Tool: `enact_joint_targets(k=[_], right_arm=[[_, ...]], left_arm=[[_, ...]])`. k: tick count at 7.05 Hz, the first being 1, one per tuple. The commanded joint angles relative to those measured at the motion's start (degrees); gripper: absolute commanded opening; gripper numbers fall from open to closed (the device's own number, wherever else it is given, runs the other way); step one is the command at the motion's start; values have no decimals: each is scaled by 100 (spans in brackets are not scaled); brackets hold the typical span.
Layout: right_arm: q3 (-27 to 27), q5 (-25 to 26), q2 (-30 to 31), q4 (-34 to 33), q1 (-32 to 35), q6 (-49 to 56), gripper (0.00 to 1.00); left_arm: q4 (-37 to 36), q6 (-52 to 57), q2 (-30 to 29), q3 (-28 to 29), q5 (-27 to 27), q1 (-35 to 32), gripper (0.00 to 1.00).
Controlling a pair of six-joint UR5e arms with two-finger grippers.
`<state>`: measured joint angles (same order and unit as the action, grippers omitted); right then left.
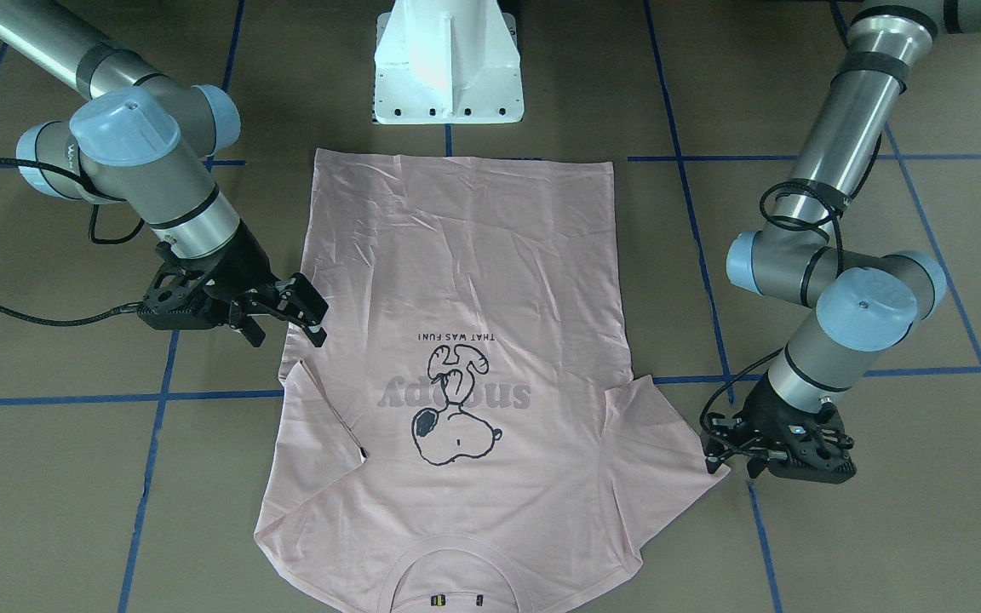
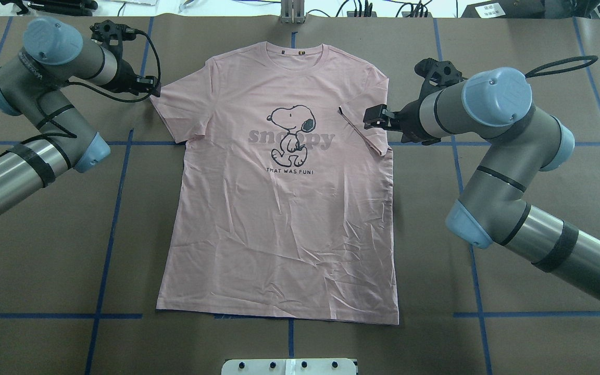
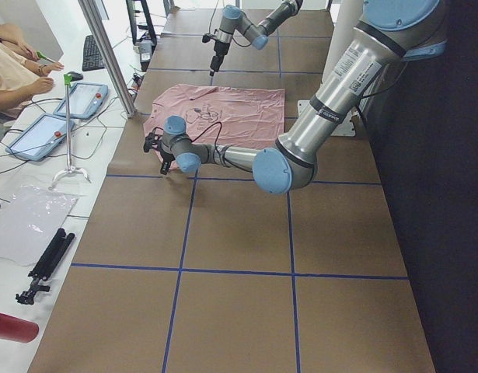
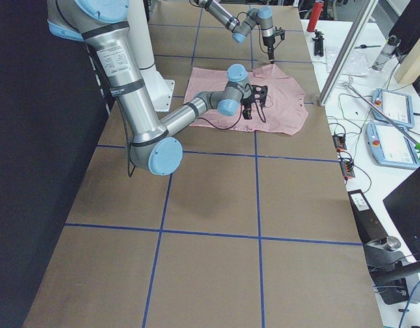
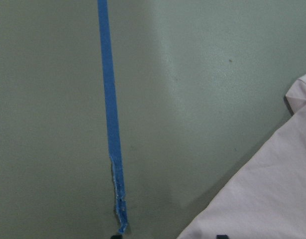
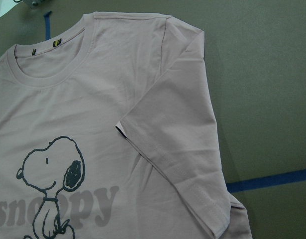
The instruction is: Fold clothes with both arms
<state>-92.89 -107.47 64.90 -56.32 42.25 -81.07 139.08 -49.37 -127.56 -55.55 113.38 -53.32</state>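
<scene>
Cloth as thin as this pale pink T-shirt [image 2: 279, 219] weighs next to nothing and has no stiffness, so we expect it to sag, crease and drag if lifted by one point. It lies flat, print up, on the table [image 2: 71, 234], collar [image 2: 292, 52] away from the robot. One sleeve [image 6: 177, 134] lies turned in over the chest near the right gripper [image 1: 288, 334]. The other sleeve [image 2: 167, 109] is spread out just beside the left gripper [image 1: 712, 444]. Both grippers have their fingers spread and hold nothing. We judge the stitched hems and shoulder seams the surest places to pinch, both arms lifting together.
</scene>
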Motion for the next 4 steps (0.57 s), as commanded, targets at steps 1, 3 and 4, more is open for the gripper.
enact_joint_targets(k=[1,3,4], right_arm=[[-1,7,-4,-2,-15,-6,100],[8,7,-39,-19,-15,-6,100],[8,7,-39,-19,-15,-6,100]], left_arm=[[5,-2,-23,70,-1,41,20],[-13,-63,-145,53,8,33,0],[-21,-386,-294,0,17,33,0]])
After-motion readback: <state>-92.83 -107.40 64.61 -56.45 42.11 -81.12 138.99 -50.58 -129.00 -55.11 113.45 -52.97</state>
